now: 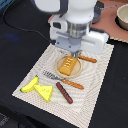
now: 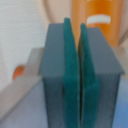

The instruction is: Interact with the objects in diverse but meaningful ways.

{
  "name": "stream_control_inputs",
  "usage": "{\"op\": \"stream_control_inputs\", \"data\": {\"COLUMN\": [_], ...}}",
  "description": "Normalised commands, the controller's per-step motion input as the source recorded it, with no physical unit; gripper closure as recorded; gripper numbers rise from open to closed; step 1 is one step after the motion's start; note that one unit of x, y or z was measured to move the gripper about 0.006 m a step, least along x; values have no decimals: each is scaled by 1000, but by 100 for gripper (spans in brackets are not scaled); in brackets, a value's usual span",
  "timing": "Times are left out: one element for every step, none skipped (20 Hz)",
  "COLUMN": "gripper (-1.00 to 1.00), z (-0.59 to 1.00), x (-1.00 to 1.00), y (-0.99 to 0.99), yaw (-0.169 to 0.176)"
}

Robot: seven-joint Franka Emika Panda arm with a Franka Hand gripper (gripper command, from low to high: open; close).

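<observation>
**Exterior view: arm being held low over the plated bread, nothing gripped**

Exterior view is being taken up only at the top by the white arm, w/ the gripper [image 1: 76, 52] being held straight down, just above the far end of the bread loaf [image 1: 68, 64]. The wrist is being kept vertical & the arm body is being carried over the far edge of the placemat [image 1: 95, 75]. No contact w/ the loaf is being shown; whether the tips are touching it can't be told.

Layout is being read as a table setting, likely why things are lying as they are: the loaf is being held on a round tan plate [image 1: 59, 69] at the mat's centre, a fork [image 1: 64, 80] w/ orange handle is being laid just near of the plate, and a second orange-handled utensil [image 1: 88, 59] is being laid just beyond the plate. The sausage [image 1: 64, 92] is being left nearer still, apart from the fork. The banana [image 1: 29, 85] & cheese wedge [image 1: 45, 90] are being kept together at the mat's near-left corner, touching or almost. A bowl-like vessel [image 1: 122, 17] is being seen far right, off the mat; no blue handle is being made out.

Wrist view is being filled by the two green pads [image 2: 68, 75], pressed together or nearly so w/ only a thin dark seam between; nothing is being clamped. Orange & white shapes beyond are too blurred to name.

Judgement: a press or a fresh approach on the loaf is probably being set up; the jaws would need spreading first for any grasp.
</observation>
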Motion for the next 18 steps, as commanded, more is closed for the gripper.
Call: {"op": "stream_control_inputs", "data": {"gripper": [100, 100, 100, 100, 100, 100, 100, 100, 100, 100, 100, -100, -100, -100, -100, -100, -100, -100], "z": [457, 411, 331, 237, 174, 134, 117, 69, 29, 0, 0, 0, 0, 0, 0, 0, 0, 197], "x": [217, 246, 234, 240, 260, 297, 360, 351, 329, 291, 240, 209, 183, 177, 183, 149, 140, 194], "y": [0, 0, 0, 0, 0, -6, -14, -14, -43, -60, -80, -91, -77, -77, -71, -100, -106, -103], "yaw": [-59, -56, -54, -55, -59, -63, -63, -71, -75, -73, -72, -73, -73, -73, -73, -74, -75, -77]}}
